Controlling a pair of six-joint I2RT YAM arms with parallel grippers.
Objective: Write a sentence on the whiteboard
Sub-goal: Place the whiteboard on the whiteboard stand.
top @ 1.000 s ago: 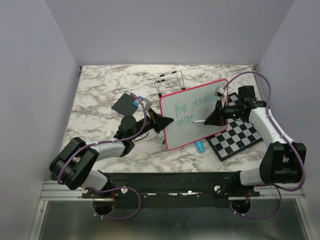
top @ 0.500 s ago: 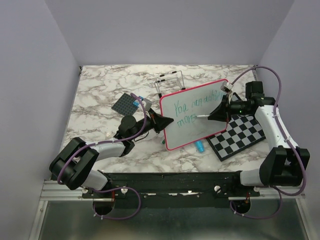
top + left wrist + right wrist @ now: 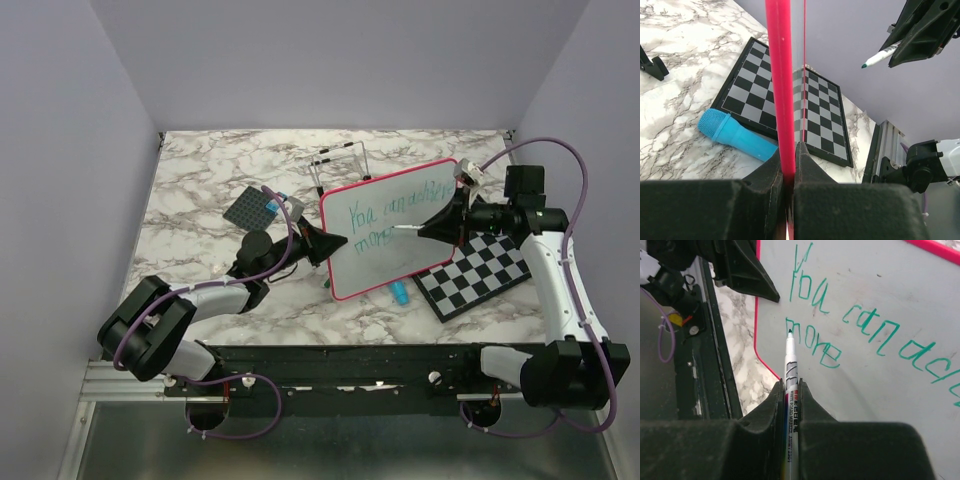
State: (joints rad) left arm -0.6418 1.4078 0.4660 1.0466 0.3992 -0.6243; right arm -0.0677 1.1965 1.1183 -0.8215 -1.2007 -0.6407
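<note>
The whiteboard with its pink frame stands tilted at the table's middle. My left gripper is shut on its left edge; the left wrist view shows the pink frame pinched between the jaws of the left gripper. The sentence is two green lines, "You can..." above "more". My right gripper is shut on a white marker. The marker's green tip hovers just off the board surface, near "more". The marker also shows in the left wrist view.
A black-and-white checkered board lies right of the whiteboard, under my right arm. A blue cylinder lies at the whiteboard's near edge. A wire stand is behind it, and a dark square pad lies to the left.
My right arm has risen. The marker tip has moved slightly up from the second line. The left gripper and the whiteboard have not moved.
</note>
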